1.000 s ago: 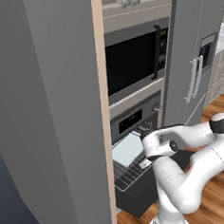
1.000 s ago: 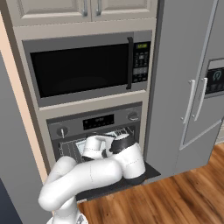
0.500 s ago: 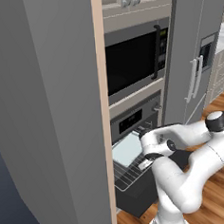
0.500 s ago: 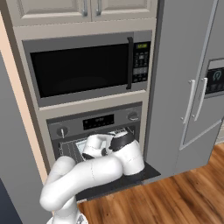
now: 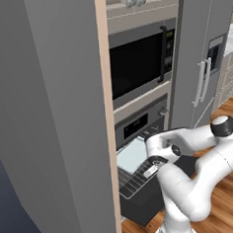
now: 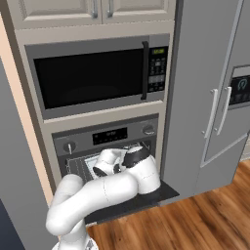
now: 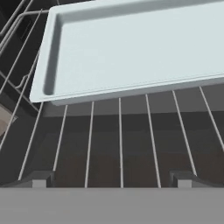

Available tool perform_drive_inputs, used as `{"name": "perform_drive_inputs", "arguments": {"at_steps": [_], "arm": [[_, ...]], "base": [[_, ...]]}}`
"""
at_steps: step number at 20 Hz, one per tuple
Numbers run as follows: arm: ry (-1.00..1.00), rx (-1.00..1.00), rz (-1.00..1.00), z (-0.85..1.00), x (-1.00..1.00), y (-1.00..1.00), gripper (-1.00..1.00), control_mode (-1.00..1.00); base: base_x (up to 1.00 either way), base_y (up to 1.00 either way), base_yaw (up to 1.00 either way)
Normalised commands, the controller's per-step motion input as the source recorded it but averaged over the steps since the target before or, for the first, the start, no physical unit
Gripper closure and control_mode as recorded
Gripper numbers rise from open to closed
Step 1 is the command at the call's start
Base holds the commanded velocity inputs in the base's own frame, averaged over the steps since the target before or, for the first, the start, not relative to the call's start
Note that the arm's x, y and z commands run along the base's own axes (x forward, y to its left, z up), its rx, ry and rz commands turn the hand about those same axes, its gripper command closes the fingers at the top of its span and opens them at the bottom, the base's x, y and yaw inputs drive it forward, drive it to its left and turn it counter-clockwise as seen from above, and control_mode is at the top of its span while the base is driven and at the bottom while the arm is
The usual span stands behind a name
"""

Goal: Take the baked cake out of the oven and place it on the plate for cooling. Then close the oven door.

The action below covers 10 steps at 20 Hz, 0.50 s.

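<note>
We have the gripper (image 7: 112, 179) reached into the open oven (image 6: 105, 139), low over the wire rack (image 7: 120, 140), with the two fingertips (image 7: 37, 178) standing wide apart and nothing between them. The door (image 5: 145, 205) is folded down flat in front of the cavity, and the arm passes over it. On the rack sits a pale, shallow tray (image 7: 131, 48) with a raised rim, its near edge just ahead of the fingers and clear of them. We cannot make out a cake on the part of the tray that shows; its floor looks bare and smooth, so whether the cake lies farther back is not settled from here. We cannot place the plate from here either. Our judgement on handling: the tray looks rigid, thin-walled and fairly light, and its smooth finish may be slippery against the pads. The near rim is the obvious place to take hold, pinched near its middle so the tray does not swing or tip. A grip toward the rounded corner (image 7: 43, 89) would likely let it pivot. The tray ought to stay level coming out, since a cake could slide on that smooth floor.
</note>
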Motion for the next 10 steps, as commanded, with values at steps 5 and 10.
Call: {"name": "perform_drive_inputs", "arguments": {"at_steps": [5, 10], "arm": [[0.03, 0.0, 0.0, -0.13, 0.0, 0.0, -1.0, -1.0], [0.03, 0.0, 0.0, -0.07, 0.0, 0.0, -1.0, -1.0]], "base": [[0.0, 0.0, 0.0], [0.0, 0.0, 0.0]]}}
